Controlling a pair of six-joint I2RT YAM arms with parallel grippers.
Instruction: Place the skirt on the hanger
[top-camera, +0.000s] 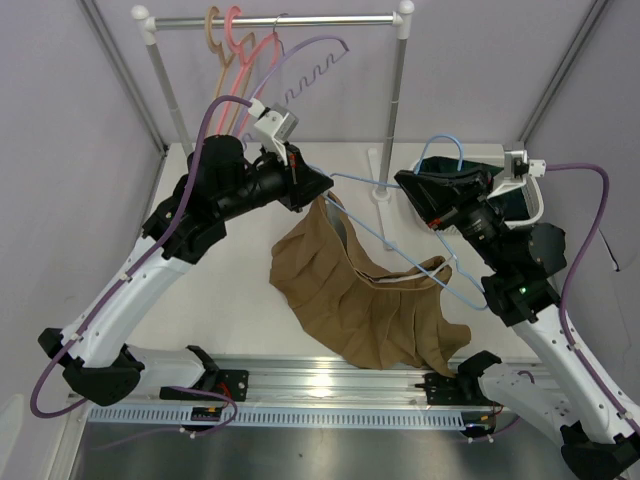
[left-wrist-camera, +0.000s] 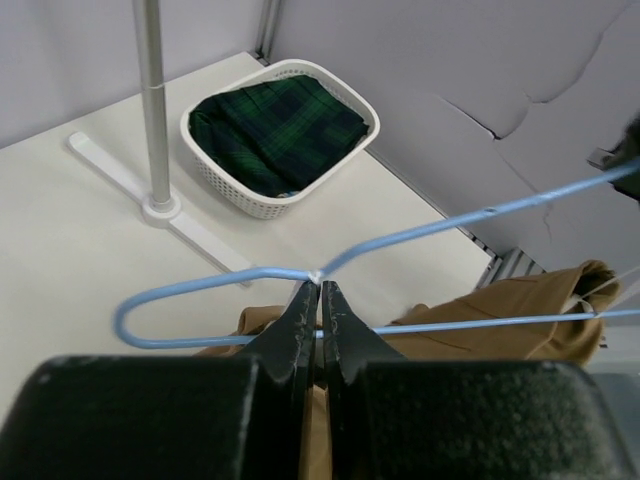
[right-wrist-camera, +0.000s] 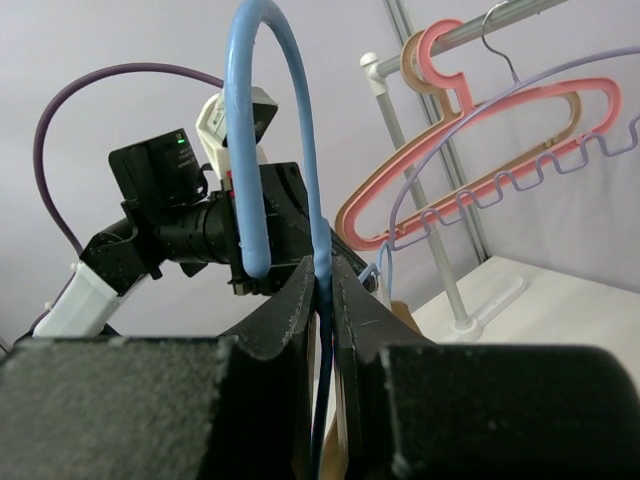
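Note:
The pale blue hanger (top-camera: 445, 138) is held in the air between my two grippers. My right gripper (top-camera: 408, 183) is shut on its neck just below the hook, as the right wrist view (right-wrist-camera: 322, 270) shows, with the hook (right-wrist-camera: 243, 150) rising above the jaws. The tan-brown skirt (top-camera: 370, 300) hangs from the hanger's left end and spreads over the table toward the near edge. My left gripper (top-camera: 318, 190) is shut at that end. In the left wrist view (left-wrist-camera: 320, 290) its jaws pinch the skirt's thin white loop where the hanger's arm (left-wrist-camera: 450, 225) meets the tips.
A white basket (left-wrist-camera: 240, 190) with dark green plaid cloth stands at the back right (top-camera: 530, 200). A clothes rack pole (top-camera: 397, 100) stands behind the grippers; its rail (top-camera: 300, 20) carries pink (top-camera: 245, 45), tan (top-camera: 212, 30) and scalloped lavender (top-camera: 310, 65) hangers.

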